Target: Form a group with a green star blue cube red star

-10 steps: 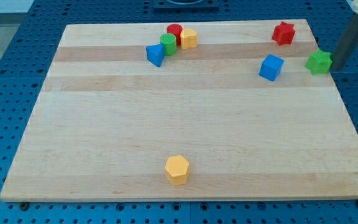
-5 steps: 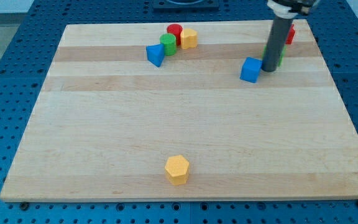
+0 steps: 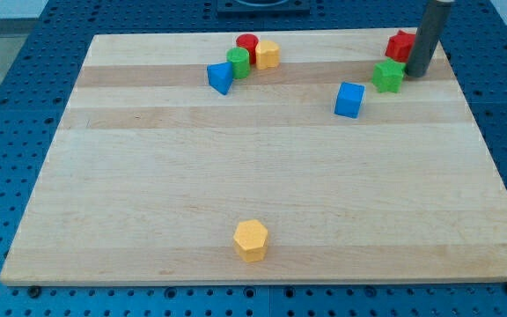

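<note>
The green star [image 3: 388,76] lies near the view's top right. The red star [image 3: 400,45] sits just above and right of it, partly hidden by my rod. The blue cube [image 3: 350,99] lies below and left of the green star, a small gap apart. My tip [image 3: 417,73] rests on the board just right of the green star and below the red star, close to both.
A red cylinder [image 3: 247,44], a green cylinder [image 3: 238,62], a yellow block [image 3: 268,55] and a blue block [image 3: 220,77] cluster at the view's top centre. A yellow hexagon [image 3: 251,240] lies near the view's bottom edge. The wooden board [image 3: 148,194] has its right edge near my tip.
My tip swept left from the board's right edge, pushing the green star left and the blue cube left and down, then moved back right to beside the green star.
</note>
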Available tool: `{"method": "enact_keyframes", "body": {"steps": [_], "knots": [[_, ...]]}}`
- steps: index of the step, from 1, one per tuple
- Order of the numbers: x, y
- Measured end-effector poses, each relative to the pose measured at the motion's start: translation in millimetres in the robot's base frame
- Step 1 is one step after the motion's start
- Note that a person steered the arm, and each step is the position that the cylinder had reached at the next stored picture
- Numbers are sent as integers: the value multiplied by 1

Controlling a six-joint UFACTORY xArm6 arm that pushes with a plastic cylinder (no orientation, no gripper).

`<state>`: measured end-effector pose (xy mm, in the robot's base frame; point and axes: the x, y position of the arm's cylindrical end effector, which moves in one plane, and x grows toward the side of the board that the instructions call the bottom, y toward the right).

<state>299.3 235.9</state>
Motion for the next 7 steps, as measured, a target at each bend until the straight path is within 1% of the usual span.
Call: {"method": "enact_keyframes", "body": {"steps": [1,3,4,5,6,7], "knots": [[-13,28],[-99,23],[-108,12],[-87,-1],[-39,-18],[0,-30]]}}
